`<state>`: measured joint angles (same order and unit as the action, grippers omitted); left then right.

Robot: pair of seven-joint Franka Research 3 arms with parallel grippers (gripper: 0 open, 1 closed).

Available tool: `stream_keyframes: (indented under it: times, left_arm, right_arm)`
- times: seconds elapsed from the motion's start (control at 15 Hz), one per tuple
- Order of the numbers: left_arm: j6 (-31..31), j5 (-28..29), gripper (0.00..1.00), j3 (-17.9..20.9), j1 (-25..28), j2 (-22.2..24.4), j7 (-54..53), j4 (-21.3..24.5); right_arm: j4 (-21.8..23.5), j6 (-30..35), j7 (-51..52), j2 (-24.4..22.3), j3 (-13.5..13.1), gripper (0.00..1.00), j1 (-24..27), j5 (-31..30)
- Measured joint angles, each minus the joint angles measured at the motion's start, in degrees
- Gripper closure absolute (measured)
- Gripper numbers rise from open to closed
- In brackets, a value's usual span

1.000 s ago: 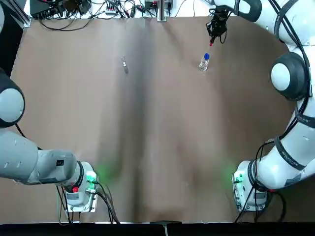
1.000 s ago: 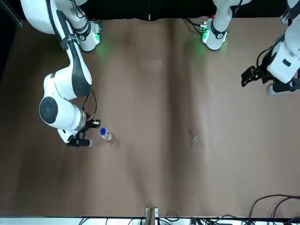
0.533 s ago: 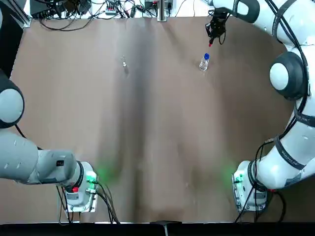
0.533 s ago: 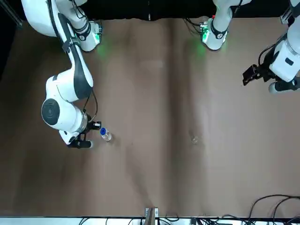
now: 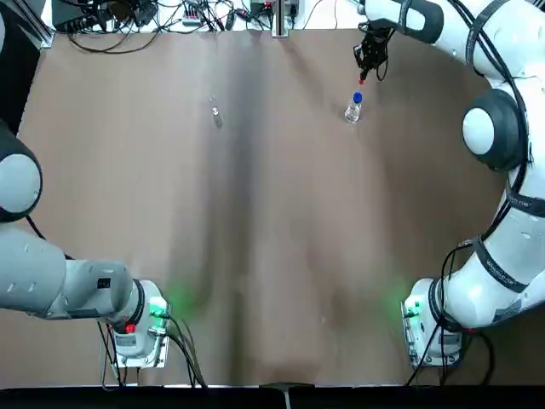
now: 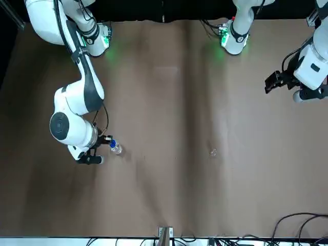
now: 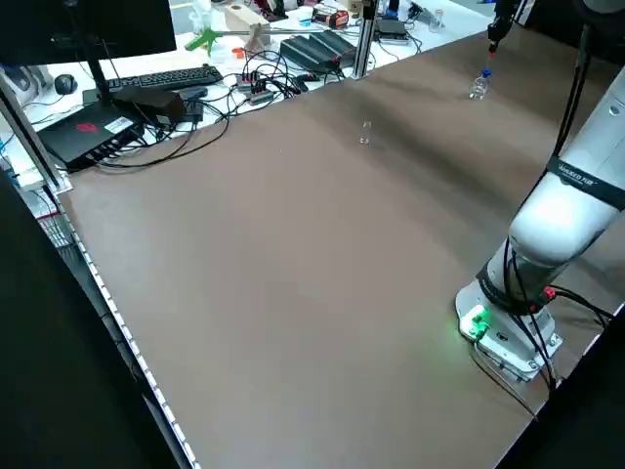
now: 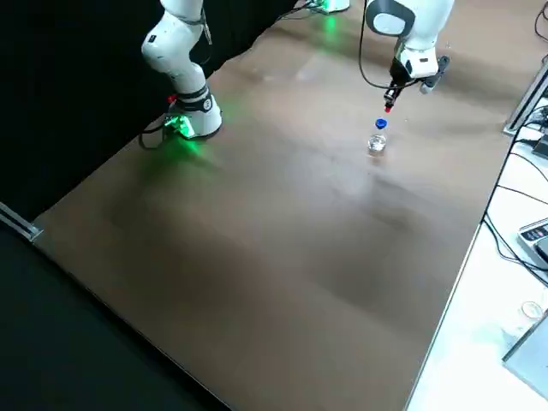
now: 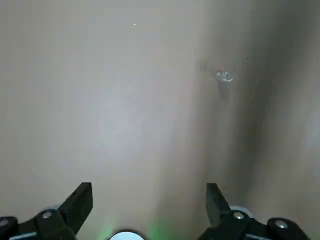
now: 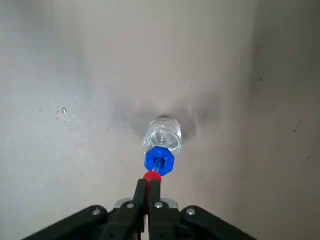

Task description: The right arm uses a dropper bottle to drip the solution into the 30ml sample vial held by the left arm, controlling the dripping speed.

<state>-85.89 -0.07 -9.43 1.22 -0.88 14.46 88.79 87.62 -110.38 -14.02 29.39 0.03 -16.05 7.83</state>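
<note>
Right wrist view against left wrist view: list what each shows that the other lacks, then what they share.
Only the right wrist view shows the small clear bottle with the blue collar standing on the table, and the right gripper shut on the red-tipped dropper top just above that collar.

Only the left wrist view shows the left gripper, open and empty above bare table.

Both show the brown table; only the left wrist view shows the tiny colourless glass vial standing untouched.
</note>
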Motion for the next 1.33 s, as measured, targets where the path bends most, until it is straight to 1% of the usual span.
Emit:
stream_keyframes:
  times: [0.2, 0.33, 0.4, 0.47, 0.87, 1.0, 1.13, 1.33]
  left_arm:
    - [0.0, 0.2, 0.00, 0.0, 0.0, 0.0, 0.0, 0.0]
    - [0.0, 0.6, 0.00, 0.0, -0.3, 0.0, 0.0, 0.1]
    - [0.0, 0.6, 0.00, 0.0, -0.5, 0.0, 0.0, 0.1]
    - [0.0, 0.7, 0.00, 0.0, -0.5, 0.0, 0.0, 0.1]
    - [0.0, 0.8, 0.00, 0.0, -0.5, -0.1, 0.0, 0.1]
    - [0.0, 0.8, 0.00, 0.0, -0.5, -0.1, 0.0, 0.2]
    - [0.0, 0.8, 0.00, 0.0, -0.5, -0.1, 0.0, 0.2]
    - [0.0, 0.8, 0.00, 0.1, -0.4, -0.1, 0.0, 0.2]
  right_arm:
    - [0.0, 0.0, 0.0, 0.3, 0.0, 0.96, 0.0, 0.0]
    - [0.0, 0.0, 0.0, 0.6, 0.0, 0.94, 0.0, 0.0]
    - [0.0, 0.0, 0.0, 0.7, 0.0, 0.88, 0.0, 0.0]
    - [0.0, -0.1, 0.1, 0.7, 0.0, 0.80, 0.0, 0.0]
    - [-0.7, -0.1, 0.1, 0.7, 0.0, 0.25, -0.1, 0.0]
    - [-1.6, -0.2, 0.1, -0.3, -0.2, 0.07, 0.1, 0.0]
    - [-2.6, 2.5, 0.1, -4.9, -0.6, 0.04, 1.7, -0.1]
    - [-2.9, 11.0, 0.6, -11.7, -0.8, 0.04, 4.8, -1.4]
